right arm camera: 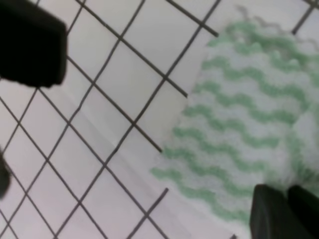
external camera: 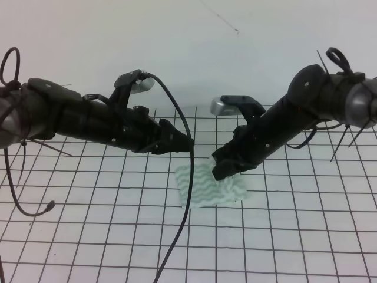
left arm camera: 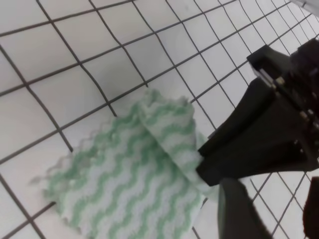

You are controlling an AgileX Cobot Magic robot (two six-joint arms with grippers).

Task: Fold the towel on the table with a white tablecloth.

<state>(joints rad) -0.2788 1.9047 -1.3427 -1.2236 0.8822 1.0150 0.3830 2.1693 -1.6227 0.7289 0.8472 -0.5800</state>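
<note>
The towel [external camera: 211, 187] is being gripped at its 3 o'clock edge by the right pincer [external camera: 222, 171]; the left pincer is holding nothing.

The towel [external camera: 211, 187] is whitish with pale green wavy stripes running across it, kind of a zigzag ripple look, and the edge has the same wavy outline. The bench [external camera: 88, 236] has a white cloth printed with thin black grid lines making small squares. Both arms are matte black, and the left pincer [external camera: 187, 143] and right pincer [external camera: 219, 171] are black too. Each wrist has a silvery-grey camera cap. Cables are black, wall behind is plain white.
</note>
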